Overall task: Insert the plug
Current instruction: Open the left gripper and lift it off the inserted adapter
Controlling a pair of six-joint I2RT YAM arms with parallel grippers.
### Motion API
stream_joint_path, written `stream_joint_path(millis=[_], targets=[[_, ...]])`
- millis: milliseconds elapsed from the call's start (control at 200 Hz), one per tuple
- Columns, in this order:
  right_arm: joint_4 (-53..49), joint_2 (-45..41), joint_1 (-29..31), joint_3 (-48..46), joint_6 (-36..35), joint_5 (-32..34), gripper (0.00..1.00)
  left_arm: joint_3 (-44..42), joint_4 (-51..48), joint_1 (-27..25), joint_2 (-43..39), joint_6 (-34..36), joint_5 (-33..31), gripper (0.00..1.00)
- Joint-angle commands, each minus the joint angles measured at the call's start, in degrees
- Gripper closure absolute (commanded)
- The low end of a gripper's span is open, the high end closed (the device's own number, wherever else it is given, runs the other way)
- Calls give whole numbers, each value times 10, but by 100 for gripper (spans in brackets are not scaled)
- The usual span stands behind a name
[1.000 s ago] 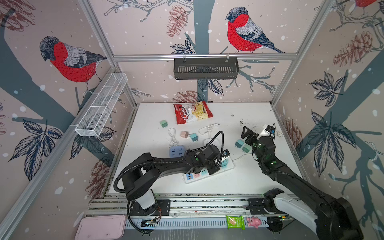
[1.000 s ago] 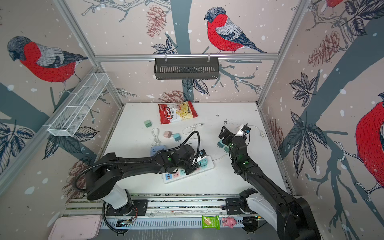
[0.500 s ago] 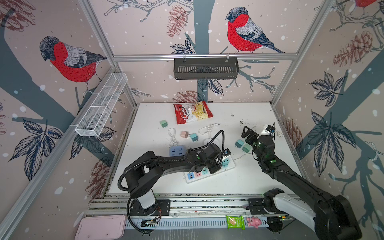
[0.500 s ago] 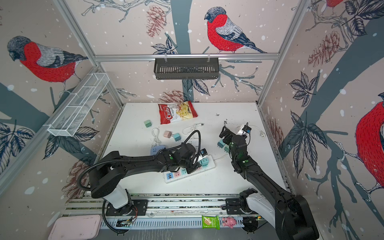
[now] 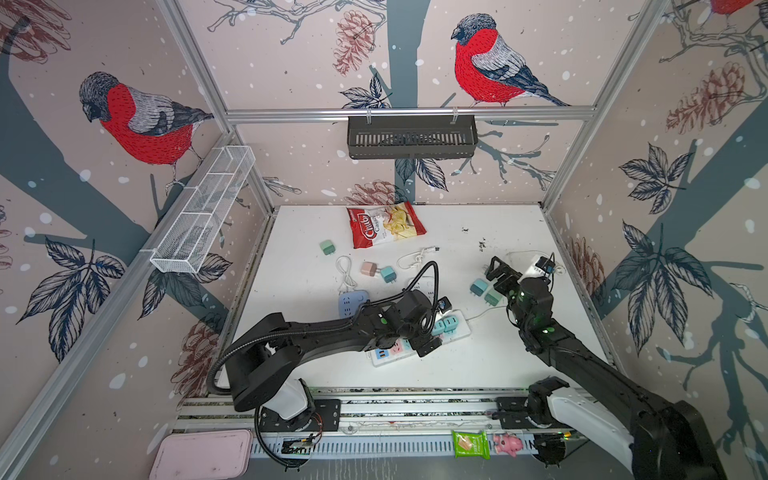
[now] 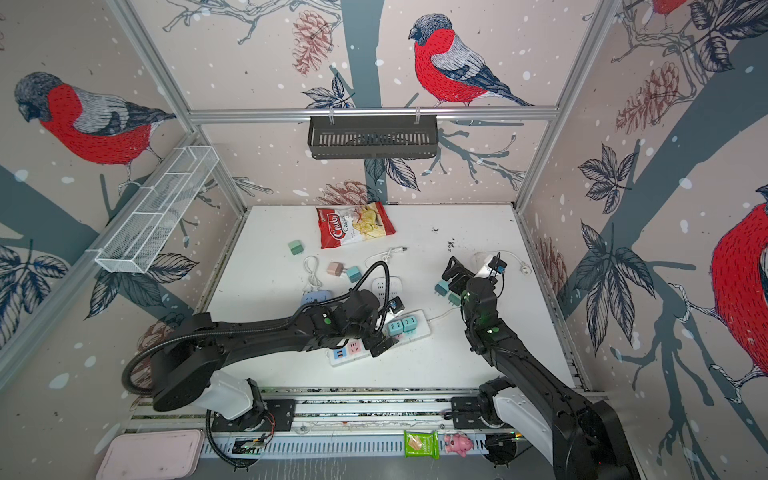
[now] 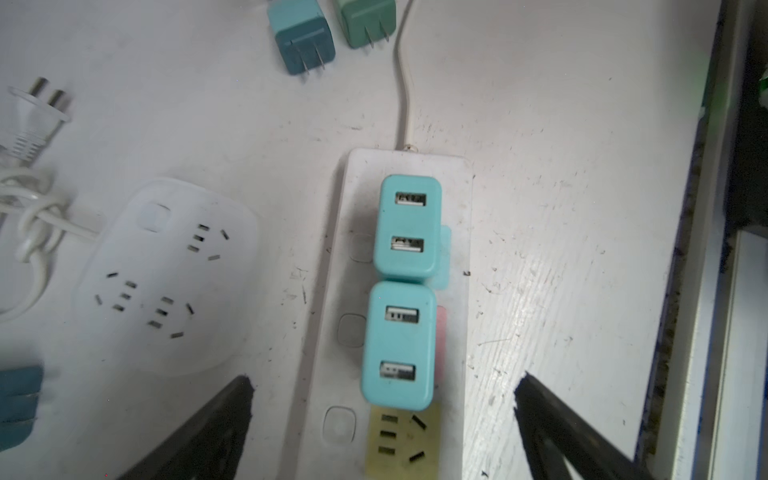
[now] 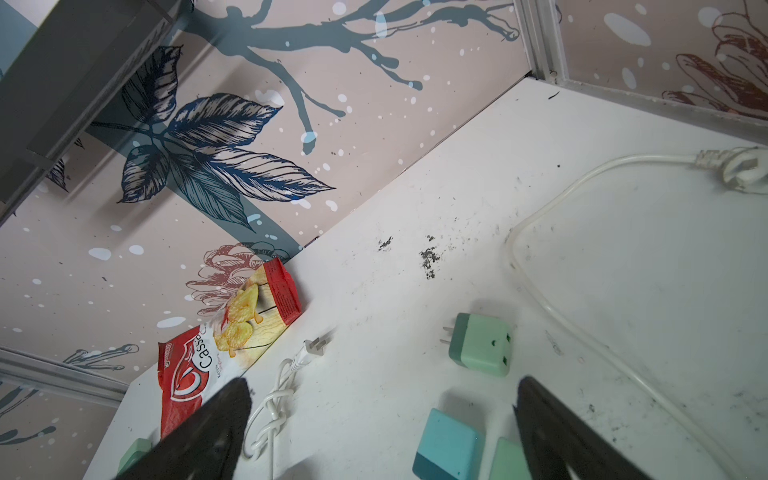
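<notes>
A white power strip [image 7: 353,286] lies near the table's front in both top views [image 5: 462,330] [image 6: 420,328]. Two turquoise plugs stand seated in it side by side, one [image 7: 407,226] farther from the wrist and one [image 7: 399,345] nearer. My left gripper [image 7: 384,378] [image 5: 436,325] hovers over the nearer plug, open, its fingers wide on either side and touching nothing. A yellow socket [image 7: 401,440] beside that plug is free. My right gripper [image 8: 384,384] [image 5: 498,276] is open above a loose teal plug [image 8: 449,444] and a green plug [image 8: 509,459].
A round white socket hub [image 7: 166,274] with its knotted cable lies beside the strip. A blue strip [image 5: 353,299], pink plug [image 5: 368,268], mint adapter [image 8: 482,345] and chip bag [image 5: 384,224] sit farther back. The strip's white cord [image 8: 540,286] curves along the right side.
My left gripper has opened wide and let go of the nearer turquoise plug, which stays seated in the strip. The right arm has moved slightly.
</notes>
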Motion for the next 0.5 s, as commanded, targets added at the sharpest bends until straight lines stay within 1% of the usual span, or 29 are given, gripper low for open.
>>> stream_joint_path(millis=[0, 50, 120, 270, 310, 365, 420, 455, 496], targets=[[36, -20, -13, -22, 5, 43, 0, -33, 71, 0, -54, -13, -42, 2], [24, -26, -25, -23, 18, 45, 0, -55, 99, 0, -85, -26, -72, 2], [-2, -23, -47, -12, 28, 31, 0, -93, 147, 1, -133, -47, -136, 2], [-69, 33, -96, 35, 60, -7, 0, -204, 276, 13, -246, -114, -269, 2], [-88, 59, -118, 53, 63, -43, 0, -224, 295, 23, -276, -129, -283, 2], [-105, 99, -158, 79, 51, -127, 0, -245, 299, 41, -312, -155, -296, 2], [-110, 133, -195, 92, 46, -201, 0, -258, 302, 55, -340, -198, -328, 2], [-104, 150, -212, 90, 54, -227, 0, -256, 302, 62, -349, -217, -346, 2], [-83, 164, -227, 79, 61, -253, 0, -252, 310, 67, -353, -220, -360, 2]])
